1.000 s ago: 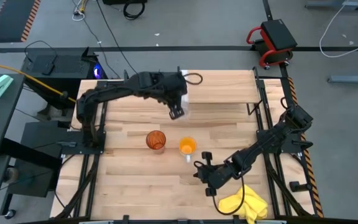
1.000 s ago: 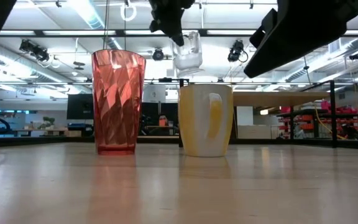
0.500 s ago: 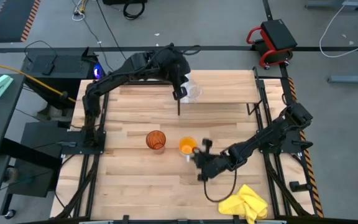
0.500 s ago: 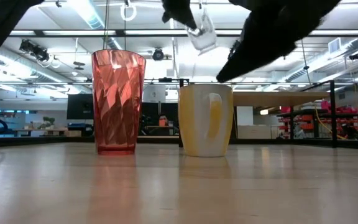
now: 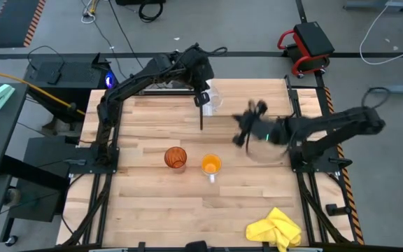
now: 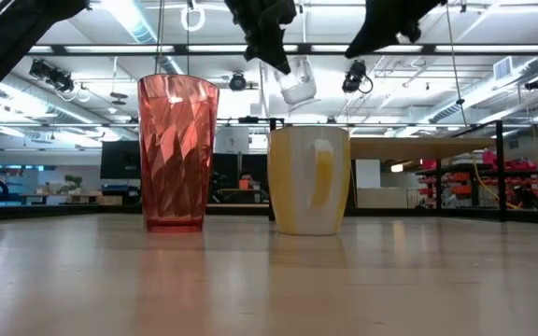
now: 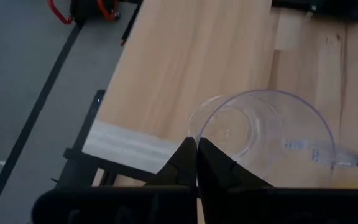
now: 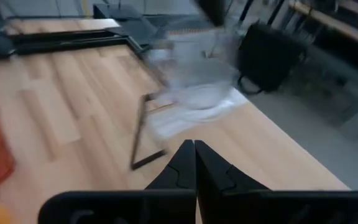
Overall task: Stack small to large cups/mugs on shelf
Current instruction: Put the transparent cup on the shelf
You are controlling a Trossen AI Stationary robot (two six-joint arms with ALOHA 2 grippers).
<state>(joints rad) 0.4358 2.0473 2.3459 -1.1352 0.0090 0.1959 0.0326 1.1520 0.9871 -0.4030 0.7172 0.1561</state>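
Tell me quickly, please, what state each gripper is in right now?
Left gripper: shut on the rim of the small clear glass cup, above the shelf.
Right gripper: shut, holding nothing, raised above the table.

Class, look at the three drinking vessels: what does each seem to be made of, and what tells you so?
Small cup: clear glass or plastic; the shelf shows through it.
Mug: probably glazed ceramic; opaque, smooth, thick wall, pale outside, orange inside from above.
Tumbler: likely plastic, perhaps glass; translucent amber-red with shiny facets.
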